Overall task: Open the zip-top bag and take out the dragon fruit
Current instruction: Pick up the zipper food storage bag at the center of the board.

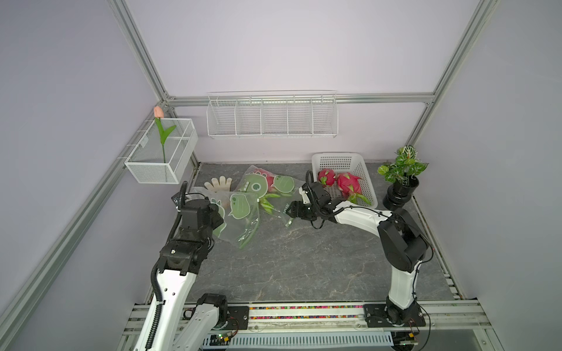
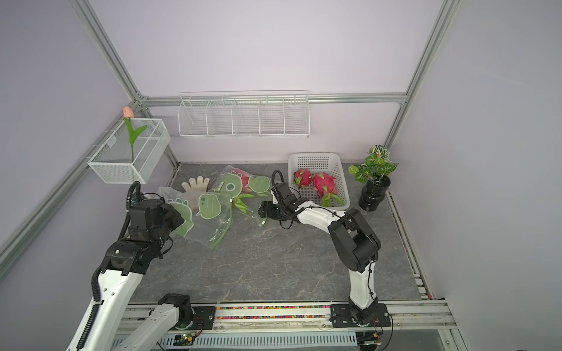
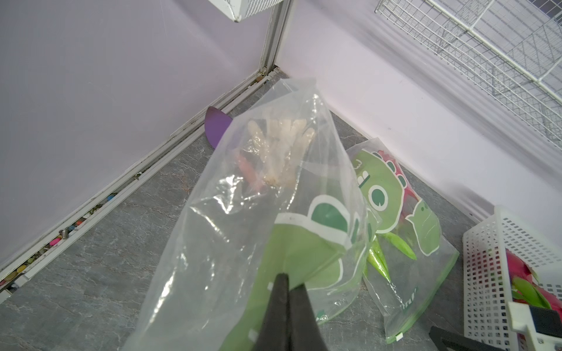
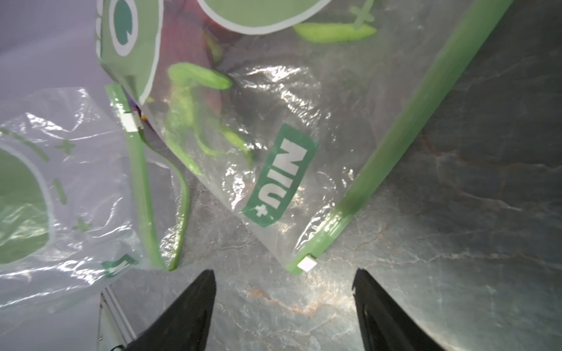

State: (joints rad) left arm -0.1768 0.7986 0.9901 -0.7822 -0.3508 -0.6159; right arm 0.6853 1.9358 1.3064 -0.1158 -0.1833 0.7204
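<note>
The left gripper (image 3: 287, 278) is pinching the near bag (image 3: 213, 243), jaws fully closed. The right gripper (image 4: 284, 271) is hovering with jaws wide apart, gripping nothing, at the zipper corner of the far bag (image 4: 304, 121), which is holding one dragon fruit (image 1: 268, 174). A second fruit (image 1: 326, 177) and a third fruit (image 1: 349, 184) are lying in the basket (image 1: 337, 159).

Two matching arms, left arm (image 1: 173, 288) and right arm (image 1: 355, 215): glossy white link shells, bulky black joint housings, black base plates (image 1: 375, 314) with silver screws, ribbed black cable conduit (image 1: 157, 291) on left, thin black cable loop (image 1: 307, 180) on right, right gripper (image 4: 284, 272) with black tapered fingers (image 4: 185, 310).
</note>
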